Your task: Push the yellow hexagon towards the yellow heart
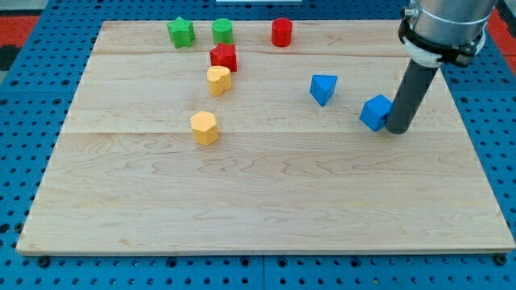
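Observation:
The yellow hexagon (205, 128) lies left of the board's middle. The yellow heart (218, 80) lies a short way above it, slightly to the right, just below a red star (224, 57). My tip (397, 129) rests on the board at the view's right, touching the right side of a blue cube (376, 112). It is far to the right of both yellow blocks.
A blue triangular block (323, 88) lies left of the blue cube. Along the top edge stand a green star (181, 32), a green cylinder (222, 31) and a red cylinder (281, 32). The wooden board (266, 201) sits on a blue pegboard.

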You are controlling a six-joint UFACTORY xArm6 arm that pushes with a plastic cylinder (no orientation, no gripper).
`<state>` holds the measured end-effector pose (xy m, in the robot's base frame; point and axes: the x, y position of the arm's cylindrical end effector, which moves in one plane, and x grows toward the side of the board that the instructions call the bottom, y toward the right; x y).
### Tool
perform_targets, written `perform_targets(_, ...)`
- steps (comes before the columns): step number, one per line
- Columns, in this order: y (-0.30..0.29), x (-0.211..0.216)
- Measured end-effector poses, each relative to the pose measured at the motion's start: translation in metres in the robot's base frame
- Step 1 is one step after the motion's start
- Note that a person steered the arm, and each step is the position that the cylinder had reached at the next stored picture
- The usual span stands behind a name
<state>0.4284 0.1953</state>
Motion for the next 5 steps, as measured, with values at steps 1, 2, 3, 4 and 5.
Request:
perform_targets(1, -0.033, -0.024)
perform_targets(2, -0.028, -0.013)
perform_targets(3, -0.083, 0.018)
perform_targets(4, -0.167, 0.036)
perform_targets(5, -0.247, 0.057)
